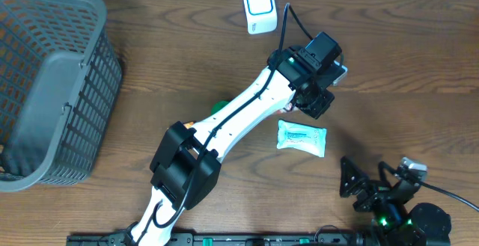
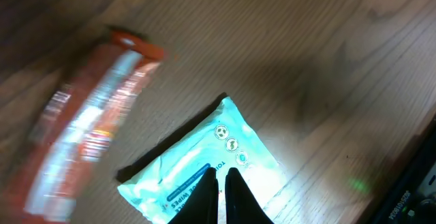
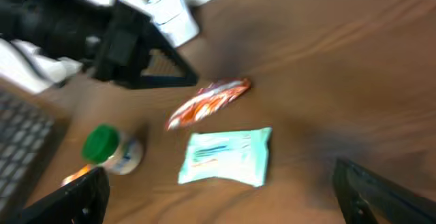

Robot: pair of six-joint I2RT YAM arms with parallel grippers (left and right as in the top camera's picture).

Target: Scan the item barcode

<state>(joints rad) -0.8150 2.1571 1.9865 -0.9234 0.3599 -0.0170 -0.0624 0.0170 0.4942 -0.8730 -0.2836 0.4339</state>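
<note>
Approach step, likely: the left hand point(image 2: 221, 193), pressed together and empty, hovers over the wipes point(image 1: 301, 137) lying on the counter point(image 1: 404, 66). The right hand point(image 3: 221, 197) is spread. Next the left must open to grasp them for the scanner point(image 1: 260, 7).

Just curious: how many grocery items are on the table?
4: a wipes pack mid-table, an orange packet beside it, a green-lidded jar farther left, a small orange packet near the jar. More may hide under the arm.

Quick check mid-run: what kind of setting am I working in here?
Probably a mock shop checkout on a wooden table: a grey plastic basket at the left, what looks like a small white scanner at the far edge, and packaged goods such as a wipes pack and an orange packet.
</note>
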